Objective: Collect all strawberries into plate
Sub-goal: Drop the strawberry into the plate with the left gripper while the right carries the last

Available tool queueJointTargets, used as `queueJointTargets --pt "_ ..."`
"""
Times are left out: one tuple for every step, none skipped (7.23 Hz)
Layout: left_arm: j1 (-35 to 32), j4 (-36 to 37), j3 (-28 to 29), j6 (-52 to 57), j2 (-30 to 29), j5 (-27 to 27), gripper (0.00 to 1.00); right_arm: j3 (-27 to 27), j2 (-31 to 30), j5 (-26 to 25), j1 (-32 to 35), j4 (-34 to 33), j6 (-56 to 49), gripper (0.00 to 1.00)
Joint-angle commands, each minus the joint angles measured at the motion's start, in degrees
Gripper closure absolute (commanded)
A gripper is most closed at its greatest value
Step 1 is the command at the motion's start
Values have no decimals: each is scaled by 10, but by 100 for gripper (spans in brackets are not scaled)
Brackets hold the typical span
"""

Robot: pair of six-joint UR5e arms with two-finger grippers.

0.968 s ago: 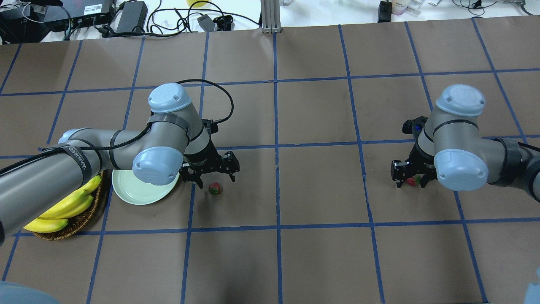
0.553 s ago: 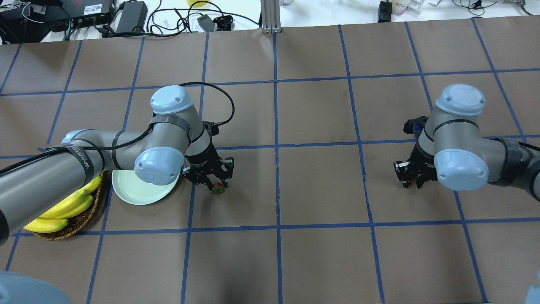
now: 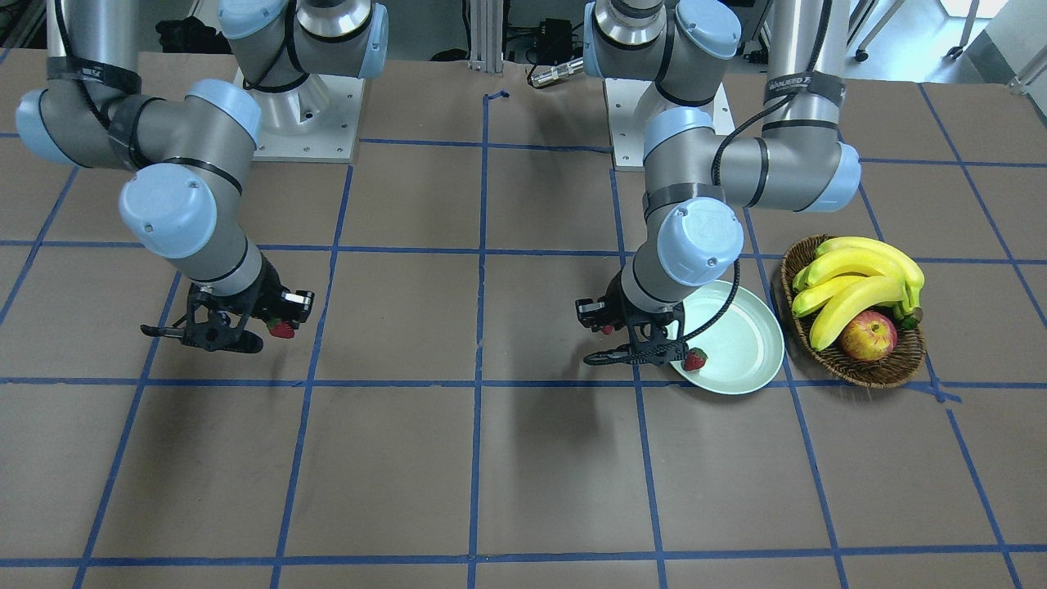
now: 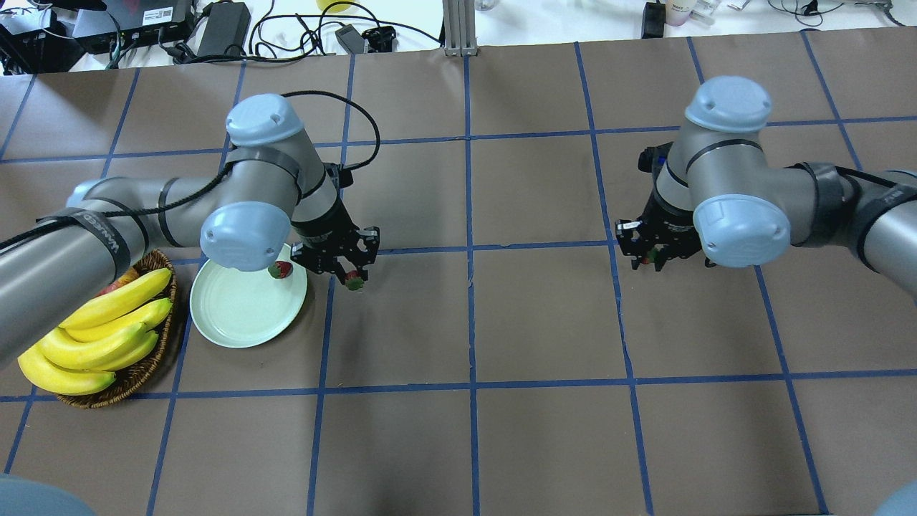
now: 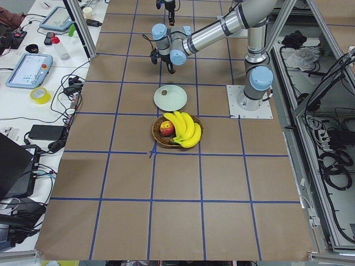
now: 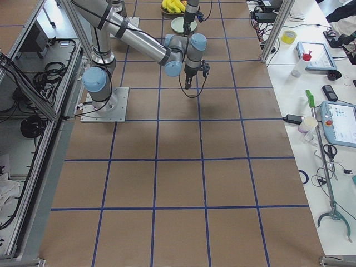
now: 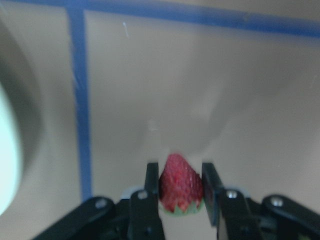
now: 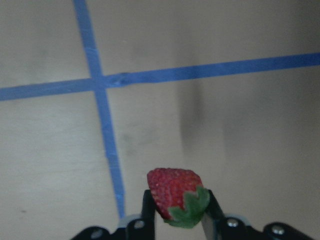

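My left gripper (image 4: 352,275) is shut on a strawberry (image 4: 354,284) and holds it above the table, just right of the pale plate (image 4: 236,315). The left wrist view shows this strawberry (image 7: 181,190) between the pads. A second strawberry (image 4: 281,269) lies in the plate near its far right rim; it also shows in the front view (image 3: 695,358). My right gripper (image 4: 648,255) is shut on a third strawberry (image 8: 175,197) and holds it above the table at the right, far from the plate (image 3: 736,343).
A brown wicker basket (image 4: 136,376) with bananas (image 4: 100,337) and an apple (image 3: 869,335) stands left of the plate, close to it. Blue tape lines cross the brown table. Cables and devices lie along the far edge.
My left gripper shut on the strawberry that lay on the table, then lifted it toward the plate. My right gripper carried its strawberry leftward and farther from the robot.
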Motion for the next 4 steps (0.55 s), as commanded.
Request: queueJointTargets --pt "57 -84 78 104 7 86 100 -26 33 78 94 -31 165 99" --pt "97 -89 62 134 3 108 100 -47 56 81 147 -57 224 98" --pt "139 -81 37 177 0 108 100 -74 82 86 191 -74 257 97" --pt "162 -78 29 204 -11 106 100 -108 105 97 231 -75 292 97"
